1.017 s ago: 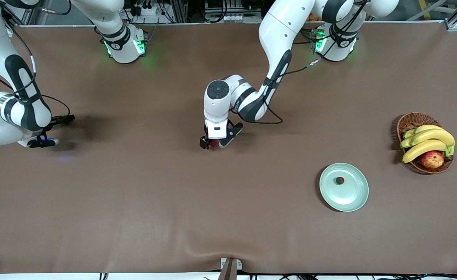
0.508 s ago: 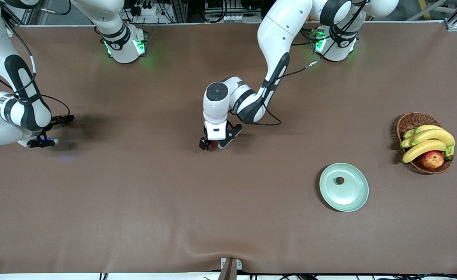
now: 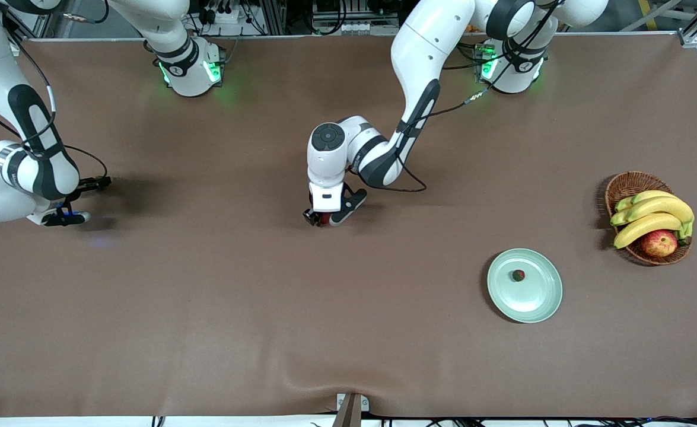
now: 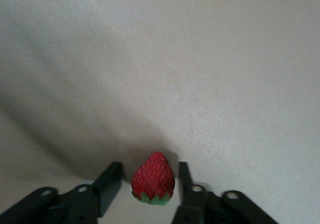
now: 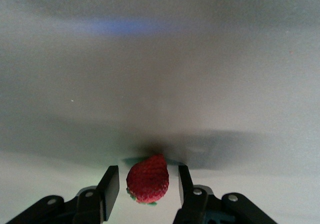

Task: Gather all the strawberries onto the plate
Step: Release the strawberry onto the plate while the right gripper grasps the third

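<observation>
The plate [image 3: 525, 285] lies on the brown table [image 3: 206, 296] toward the left arm's end, and I take it as the landmark for all places. One strawberry [image 3: 519, 275] rests on the plate, a little off its middle, on the part that is farther from the front camera. The wicker basket [image 3: 627, 185] with bananas [image 3: 651, 216] and an apple [image 3: 659, 243] stands beside the plate, closer to the left arm's end of the table and a bit farther from the front camera. The left gripper [image 3: 322, 218] is down at the table surface, well apart from the plate toward the middle of the table. A second strawberry [image 4: 153, 179] stands between its two fingers [image 4: 108, 188] with the tip up and the green cap down. In the left wrist view a narrow gap shows on each side of the berry, so the fingers are spread around it and do not pinch it. The right gripper [image 3: 63, 214] is very far from the plate, low at the right arm's end of the table. A third strawberry [image 5: 148, 179] sits between the fingers [image 5: 109, 185] of this gripper in the right wrist view. These fingers also stand apart from the berry on both sides, spread and not pressing it.
</observation>
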